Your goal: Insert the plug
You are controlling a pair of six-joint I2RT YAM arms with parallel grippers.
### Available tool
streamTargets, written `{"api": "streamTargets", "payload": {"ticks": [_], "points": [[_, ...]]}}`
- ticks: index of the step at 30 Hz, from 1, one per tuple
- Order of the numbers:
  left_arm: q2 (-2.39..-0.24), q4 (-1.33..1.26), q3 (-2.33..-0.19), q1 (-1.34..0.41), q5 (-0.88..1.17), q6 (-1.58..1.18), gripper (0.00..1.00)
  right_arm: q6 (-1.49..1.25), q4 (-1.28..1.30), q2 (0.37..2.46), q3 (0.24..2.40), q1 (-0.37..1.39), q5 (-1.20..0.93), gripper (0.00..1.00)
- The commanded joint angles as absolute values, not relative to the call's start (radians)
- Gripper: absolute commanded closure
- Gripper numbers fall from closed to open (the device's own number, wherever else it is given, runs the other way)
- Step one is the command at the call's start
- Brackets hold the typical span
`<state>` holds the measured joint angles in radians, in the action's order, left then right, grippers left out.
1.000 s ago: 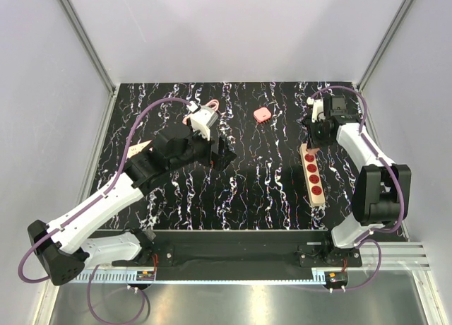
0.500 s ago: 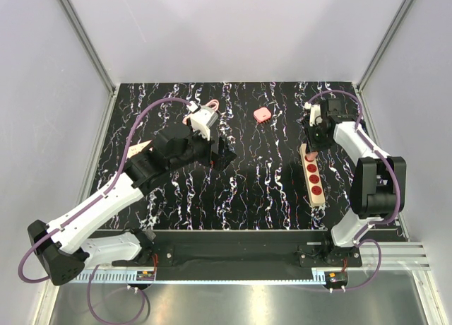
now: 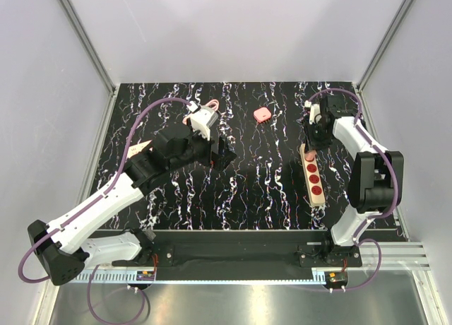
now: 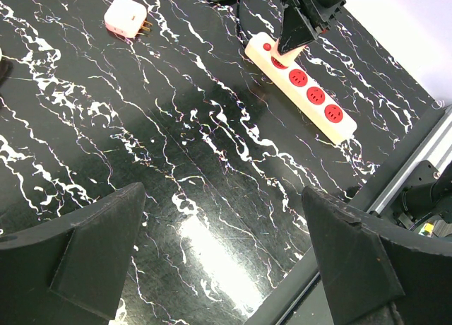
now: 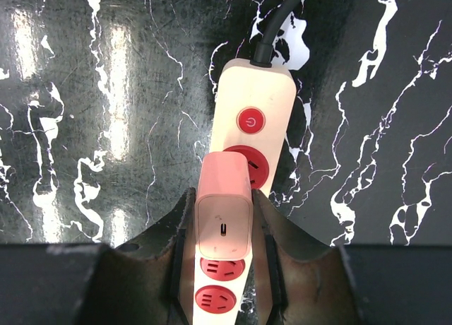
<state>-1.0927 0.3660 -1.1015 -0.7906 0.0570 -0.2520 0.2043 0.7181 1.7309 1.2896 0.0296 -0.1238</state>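
R fingers (image 5: 175, 254) pinch plug (image 5: 224, 222) over pwr strip (image 5: 258, 92), nr its cable end.

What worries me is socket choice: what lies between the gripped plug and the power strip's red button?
Only one red socket, partly covered by the plug in the right gripper; the right wrist view shows it.
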Motion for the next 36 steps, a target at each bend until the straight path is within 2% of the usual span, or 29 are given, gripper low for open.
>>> {"api": "streamTargets", "payload": {"ticks": [1,11,20,36], "points": [[-1.063,0.322,-1.098,-0.790,0.057,-0.242,0.01,0.192,0.773,1.773,1.312,0.025,-0.104,1.00],[-1.062,0.321,-1.098,-0.792,0.057,-0.244,0.01,0.207,0.775,1.769,1.293,0.025,-0.043,1.00],[-1.065,0.321,-1.098,-0.790,0.058,-0.244,0.01,0.216,0.769,1.747,1.322,0.025,-0.071,1.00],[-1.068,0.321,-1.098,-0.792,0.063,-0.245,0.01,0.193,0.664,1.781,1.158,0.025,-0.049,1.00]]}}
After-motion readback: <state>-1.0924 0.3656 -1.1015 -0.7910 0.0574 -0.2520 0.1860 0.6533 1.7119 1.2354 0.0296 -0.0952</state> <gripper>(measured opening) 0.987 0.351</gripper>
